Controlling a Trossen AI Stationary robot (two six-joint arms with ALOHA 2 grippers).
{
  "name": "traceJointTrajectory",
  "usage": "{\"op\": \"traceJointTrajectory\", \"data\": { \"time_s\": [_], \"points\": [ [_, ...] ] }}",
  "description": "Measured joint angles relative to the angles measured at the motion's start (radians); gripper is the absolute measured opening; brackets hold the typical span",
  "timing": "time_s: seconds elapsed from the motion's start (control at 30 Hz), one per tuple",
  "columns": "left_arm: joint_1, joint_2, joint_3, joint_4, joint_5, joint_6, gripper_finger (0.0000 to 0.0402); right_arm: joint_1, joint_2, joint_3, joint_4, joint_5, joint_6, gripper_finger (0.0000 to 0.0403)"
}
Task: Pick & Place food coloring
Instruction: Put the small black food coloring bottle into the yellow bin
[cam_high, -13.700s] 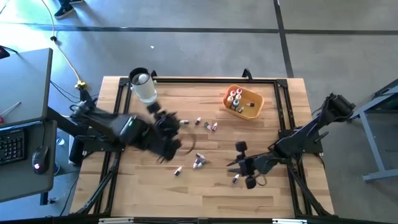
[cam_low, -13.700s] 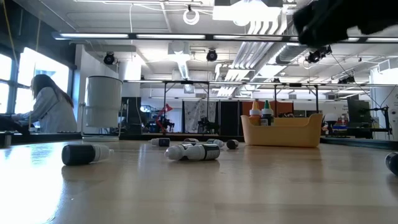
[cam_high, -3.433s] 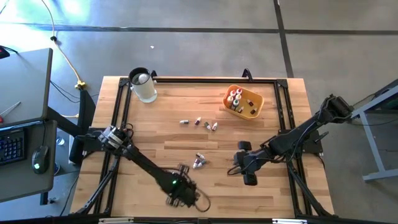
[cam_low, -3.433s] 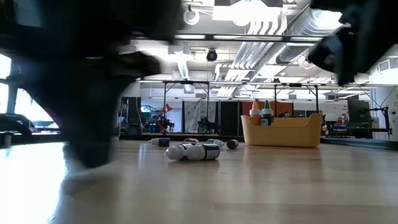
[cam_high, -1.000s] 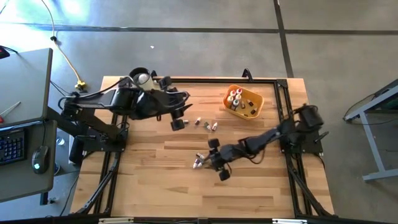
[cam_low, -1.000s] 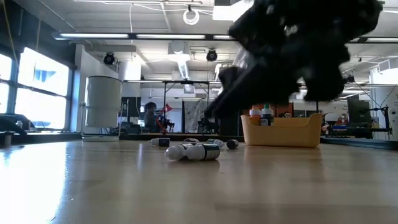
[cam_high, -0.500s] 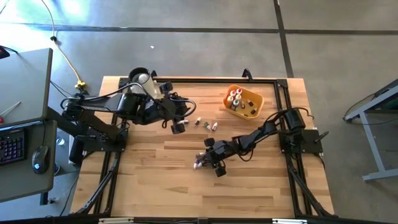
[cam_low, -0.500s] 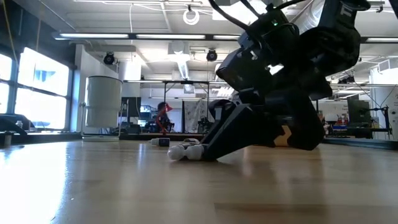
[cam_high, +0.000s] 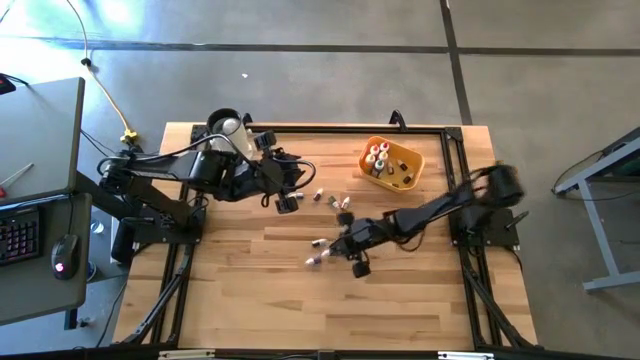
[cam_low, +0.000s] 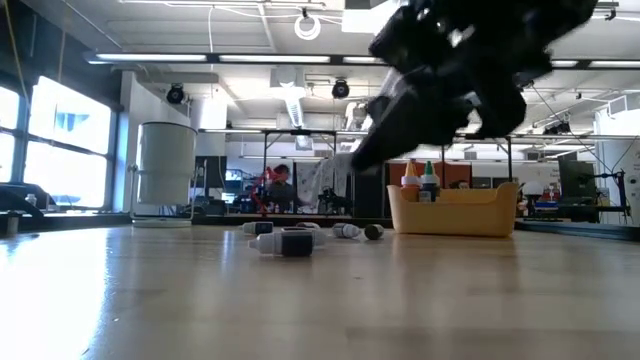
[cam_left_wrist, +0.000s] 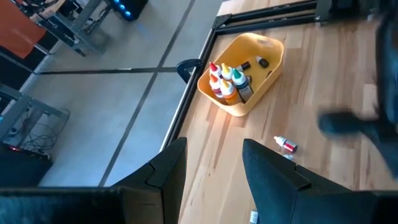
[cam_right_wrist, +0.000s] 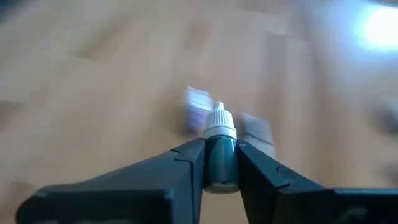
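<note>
Your right gripper (cam_right_wrist: 221, 163) squeezes one dark bottle (cam_right_wrist: 221, 149), some bottles already stand in the yellow tray (cam_high: 415, 176), and more loose bottles (cam_high: 318, 246) wait nearby.

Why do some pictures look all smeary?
Right wrist view: the table streaks because that arm is moving, while the held dark bottle stays sharp. High view: the right arm's elbow blurs. Low view: the right tool is a dark smear.
</note>
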Motion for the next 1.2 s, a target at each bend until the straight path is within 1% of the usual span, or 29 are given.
{"op": "traceJointTrajectory", "data": {
  "time_s": [0.13,0.23,0.3,0.37,0.43,0.5,0.6,0.73,0.9,0.97,1.03,1.2],
  "points": [
    [0.0,0.0,0.0,-0.001,0.0,0.0,0.0152,0.019,-0.249,-0.001,-0.35,0.363,0.038,0.0095],
    [0.0,0.0,0.0,0.001,0.0,0.0,0.0152,0.022,-0.428,-0.001,-0.59,0.594,0.104,0.0092],
    [0.0,0.0,0.0,0.001,0.0,0.0,0.0152,0.009,-0.516,-0.001,-0.752,0.712,0.2,0.0081],
    [0.0,0.0,0.0,0.001,0.0,0.0,0.0152,-0.018,-0.589,-0.001,-0.899,0.779,0.303,0.0069],
    [0.0,0.0,0.0,0.001,0.0,0.0,0.0152,-0.06,-0.641,-0.001,-1.016,0.798,0.399,0.0061],
    [0.0,0.0,0.0,0.002,0.001,-0.001,0.0152,-0.108,-0.663,-0.001,-1.099,0.788,0.48,0.0062],
    [0.0,0.0,0.0,0.007,0.001,-0.004,0.0152,-0.18,-0.664,-0.002,-1.169,0.774,0.529,0.0074],
    [0.0,0.0,0.0,0.012,0.001,-0.012,0.0152,-0.261,-0.614,-0.002,-1.16,0.768,0.529,0.0088],
    [0.0,0.0,0.0,0.009,0.001,-0.03,0.0152,-0.339,-0.516,-0.002,-1.145,0.664,0.515,0.0088],
    [0.0,0.0,0.0,0.008,0.001,-0.03,0.0152,-0.361,-0.471,-0.002,-1.14,0.643,0.513,0.0088],
    [0.0,0.0,0.0,0.004,0.001,-0.03,0.0152,-0.381,-0.422,-0.002,-1.14,0.644,0.504,0.0091],
    [0.0,0.0,0.0,0.0,0.002,-0.03,0.0152,-0.436,-0.314,-0.002,-1.097,0.67,0.414,0.011]
  ]
}}
